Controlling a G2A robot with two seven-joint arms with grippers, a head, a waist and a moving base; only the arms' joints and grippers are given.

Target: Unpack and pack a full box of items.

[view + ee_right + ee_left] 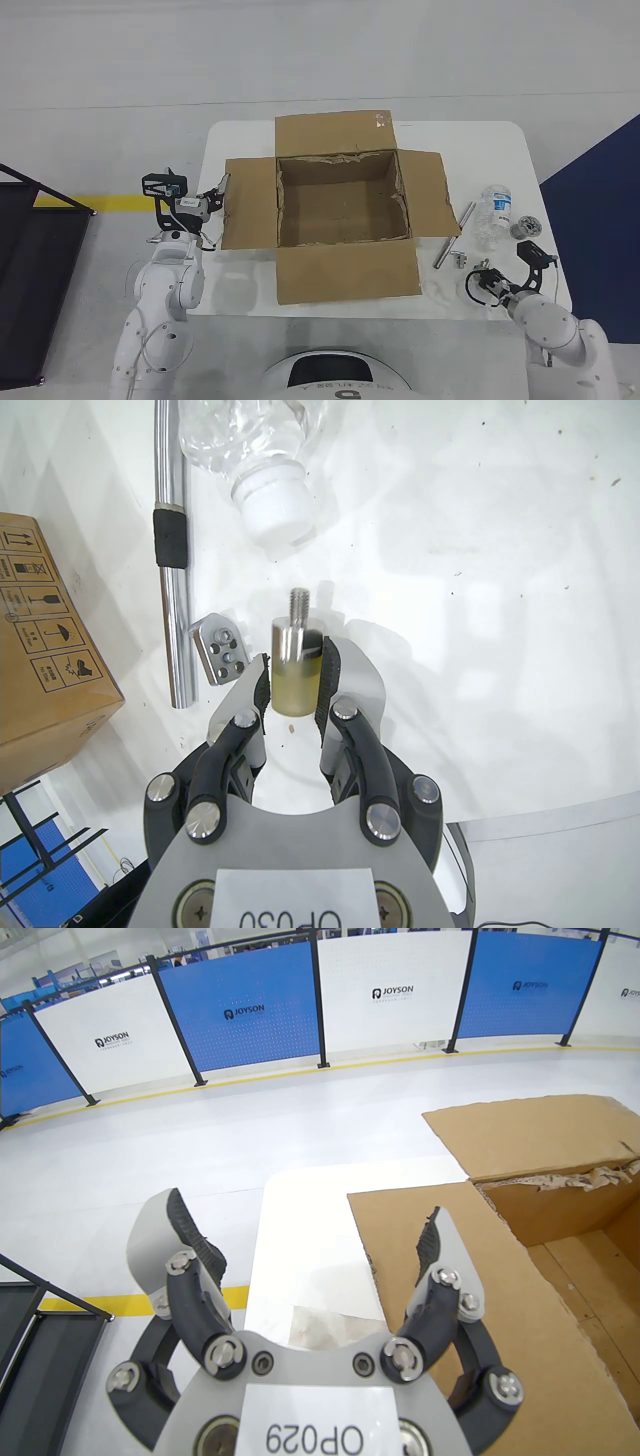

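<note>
From the top we've got the box open with its flaps out and bare cardboard inside. A bottle and a rod lie just right of it. On the left wrist cam, our left gripper gapes wide by the box's left flap. On the right wrist cam, our right gripper pinches a threaded metal stud right of the box, near a small bracket.

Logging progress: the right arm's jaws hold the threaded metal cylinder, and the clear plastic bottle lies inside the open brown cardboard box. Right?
No. The clear plastic bottle lies on the white table beside the open brown cardboard box, as the top view shows; the right arm's jaws hold the threaded metal cylinder.
</note>
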